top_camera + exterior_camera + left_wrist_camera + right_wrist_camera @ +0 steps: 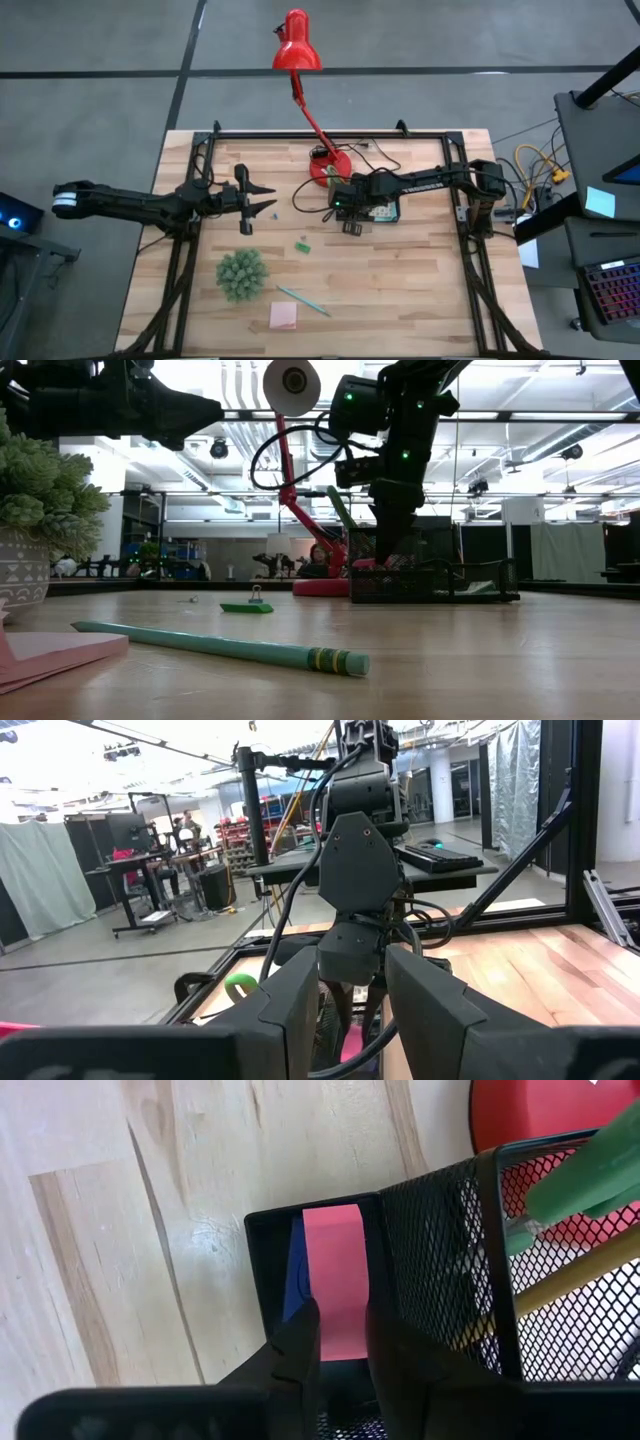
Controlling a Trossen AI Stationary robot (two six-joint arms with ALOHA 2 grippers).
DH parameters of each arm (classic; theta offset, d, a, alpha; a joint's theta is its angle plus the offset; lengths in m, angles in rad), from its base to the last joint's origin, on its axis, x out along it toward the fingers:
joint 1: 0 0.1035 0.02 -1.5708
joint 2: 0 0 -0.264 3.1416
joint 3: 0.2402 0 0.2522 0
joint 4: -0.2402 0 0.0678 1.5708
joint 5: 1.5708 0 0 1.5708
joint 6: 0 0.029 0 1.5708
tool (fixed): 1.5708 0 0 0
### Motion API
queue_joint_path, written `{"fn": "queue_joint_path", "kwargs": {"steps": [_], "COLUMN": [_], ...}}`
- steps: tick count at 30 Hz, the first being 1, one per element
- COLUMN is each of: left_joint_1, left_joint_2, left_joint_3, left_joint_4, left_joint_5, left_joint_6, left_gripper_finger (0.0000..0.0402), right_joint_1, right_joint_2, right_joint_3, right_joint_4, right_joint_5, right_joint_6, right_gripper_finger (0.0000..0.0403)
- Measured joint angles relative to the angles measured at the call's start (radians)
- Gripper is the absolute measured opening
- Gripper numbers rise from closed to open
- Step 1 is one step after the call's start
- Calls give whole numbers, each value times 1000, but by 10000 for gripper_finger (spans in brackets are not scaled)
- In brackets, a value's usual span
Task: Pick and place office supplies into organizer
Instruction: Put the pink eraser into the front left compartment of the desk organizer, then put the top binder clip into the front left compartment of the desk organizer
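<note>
The black mesh organizer [385,212] stands right of centre by the lamp base. My right gripper [343,1315] points down into its open-topped side compartment [262,1260], shut on a red-pink piece [335,1260]; something dark blue [293,1292] stands beside the piece. The green scissors handle [590,1170] and the pencil [570,1280] stick out of the mesh cup. On the table lie a green piece [302,245], the teal pencil [303,300] and a pink sticky pad [283,316]. My left gripper [268,199] hovers open, left of centre. My right gripper pinches the red-pink piece at its near end [342,1342] between the two fingers, coming from above and pointing down. The piece reaches down into the organizer's side compartment. Whether its lower end rests on the compartment floor is hidden.
The red lamp's base [328,165] sits just beyond the organizer, its arm leaning to the far edge. A green potted plant stands near the left front, beside the teal pencil and pad. Black frame rails run along the table's left, right and far edges.
</note>
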Motion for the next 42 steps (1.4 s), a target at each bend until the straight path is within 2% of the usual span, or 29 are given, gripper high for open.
{"fn": "queue_joint_path", "kwargs": {"steps": [13,18,23,28,31,35,39,42], "left_joint_1": [0,0,0,0,0,0,0,0], "left_joint_2": [0,0,0,0,0,0,0,0], "left_joint_3": [0,0,0,0,0,0,0,0], "left_joint_4": [0,0,-2,-8,-22,-24,-23,-22], "left_joint_5": [0,0,0,0,0,0,0,0], "left_joint_6": [0,0,0,0,0,0,0,0], "left_gripper_finger": [107,107,107,107,107,107,107,107], "right_joint_1": [0,7,42,121,184,269,330,346], "right_joint_2": [0,-19,-118,-267,-362,-495,-593,-633], "right_joint_3": [1,41,39,-38,-136,-325,-540,-680], "right_joint_4": [-3,-63,-19,163,307,504,793,1035], "right_joint_5": [0,-2,13,110,154,222,365,375], "right_joint_6": [11,73,88,97,87,86,47,-37], "right_gripper_finger": [140,142,130,117,111,104,101,100]}}
